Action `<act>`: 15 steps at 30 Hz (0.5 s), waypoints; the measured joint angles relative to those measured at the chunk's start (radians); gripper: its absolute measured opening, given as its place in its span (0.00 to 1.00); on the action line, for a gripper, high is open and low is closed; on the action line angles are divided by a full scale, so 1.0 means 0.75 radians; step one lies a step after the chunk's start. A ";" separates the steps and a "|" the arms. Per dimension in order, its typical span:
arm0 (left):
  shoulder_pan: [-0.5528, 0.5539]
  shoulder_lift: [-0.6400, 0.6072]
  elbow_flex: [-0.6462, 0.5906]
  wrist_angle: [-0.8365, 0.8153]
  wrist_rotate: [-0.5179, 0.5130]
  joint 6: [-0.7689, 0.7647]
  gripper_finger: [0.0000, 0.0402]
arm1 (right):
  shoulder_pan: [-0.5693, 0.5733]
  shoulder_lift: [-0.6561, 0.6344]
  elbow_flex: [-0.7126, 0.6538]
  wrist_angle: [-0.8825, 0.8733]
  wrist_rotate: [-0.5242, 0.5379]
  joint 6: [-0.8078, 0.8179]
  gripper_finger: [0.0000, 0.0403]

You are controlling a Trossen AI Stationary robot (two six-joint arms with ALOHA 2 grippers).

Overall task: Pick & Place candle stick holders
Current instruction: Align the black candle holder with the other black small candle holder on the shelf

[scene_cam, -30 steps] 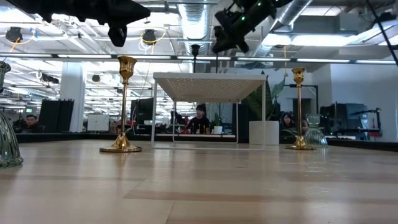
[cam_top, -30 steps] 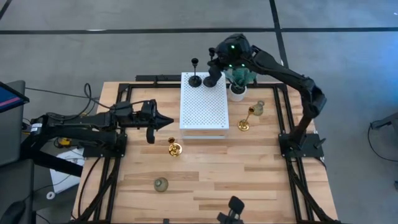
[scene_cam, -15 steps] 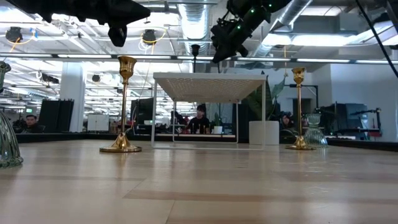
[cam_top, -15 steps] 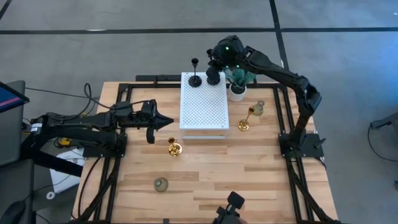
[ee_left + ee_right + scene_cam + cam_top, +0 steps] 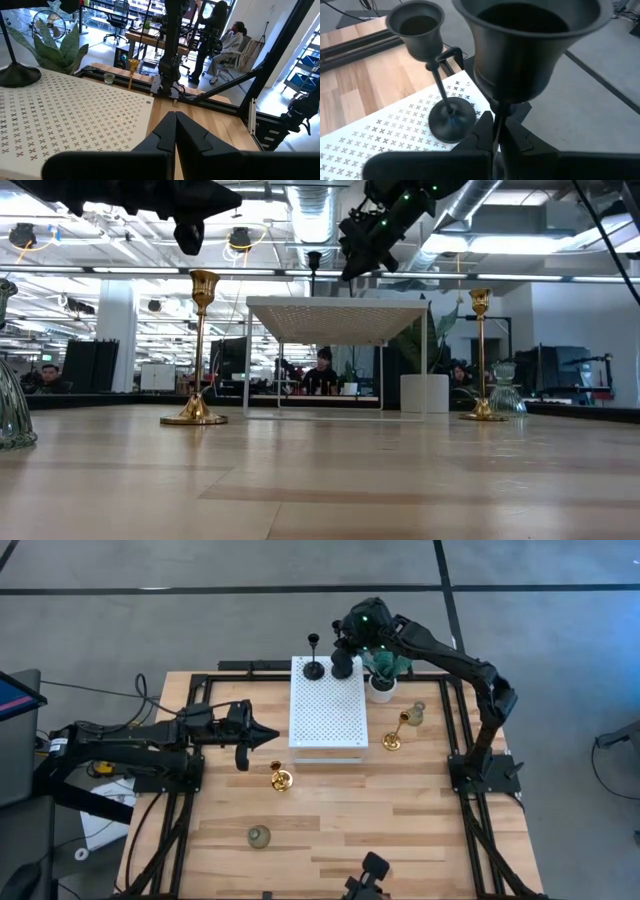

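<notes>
Right tool (image 5: 496, 131) clamped on stem of black holder (image 5: 520, 45), held upright above far edge of white rack (image 5: 327, 705). Second black holder (image 5: 314, 657) stands just beside. Left tool (image 5: 268, 735) pinched closed, idle over surface (image 5: 350, 815).

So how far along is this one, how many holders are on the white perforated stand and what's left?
One black holder stands on the white stand. The right gripper is shut on the second black holder over the stand's far end. On the table remain two gold holders and two green glass ones. The left gripper waits shut beside the stand.
</notes>
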 joint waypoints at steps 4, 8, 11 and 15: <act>0.000 0.000 0.000 0.000 0.000 0.000 0.02 | 0.002 0.000 0.000 -0.002 -0.003 0.004 0.00; 0.000 0.000 0.000 0.000 0.000 0.000 0.02 | 0.002 0.000 0.000 -0.004 -0.003 0.004 0.02; 0.000 0.000 0.000 0.000 0.000 0.000 0.02 | 0.002 0.000 0.000 -0.007 -0.003 0.004 0.08; 0.000 0.000 0.000 0.000 0.000 0.000 0.02 | 0.002 0.000 0.000 -0.010 -0.003 0.002 0.14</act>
